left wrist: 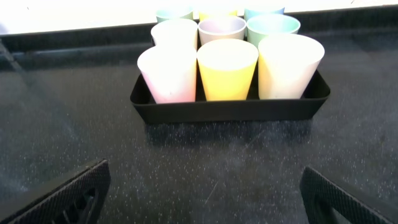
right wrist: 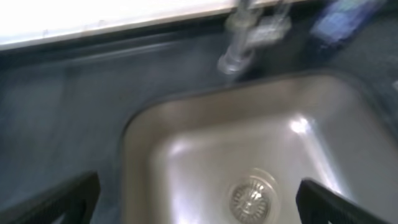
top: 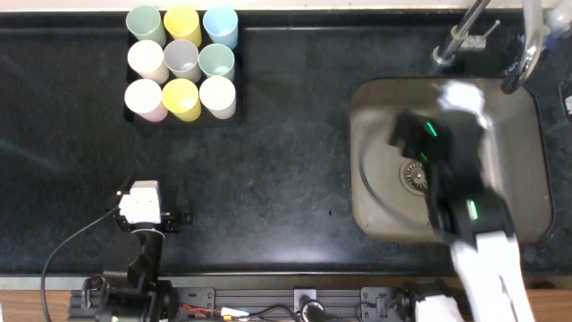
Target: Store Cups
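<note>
– Jaws first: how do they stand on the left gripper [left wrist: 204, 179]?

– Spread wide, with nothing between them and touching nothing. It hangs over the dark counter [top: 286, 134] at near left and faces the tray [left wrist: 230, 111], which sits well apart from it, farther back.

– And the right gripper [right wrist: 196, 186]?

– Much the same: fingers wide apart and empty. It is above the sink [top: 375, 206] at the right, with the drain [right wrist: 252, 198] below it.

– Count the cups [top: 181, 59] for me.

– Nine, all upright, mouths up. They stand three rows of three in the one black tray at far left. Two are yellow: one in the middle of the far row, one in the middle of the near row. The other seven are pale: whites, greens, one light blue at the far right corner.

– One tray, one sink?

– Yes, and one faucet [top: 460, 36] at the sink's far rim.

– How are the arms posed?

– The left arm [top: 143, 259] is folded low, close to its base at the near edge. The right arm [top: 483, 241] stretches from near right out over the basin, its gripper pointing towards the faucet.
</note>
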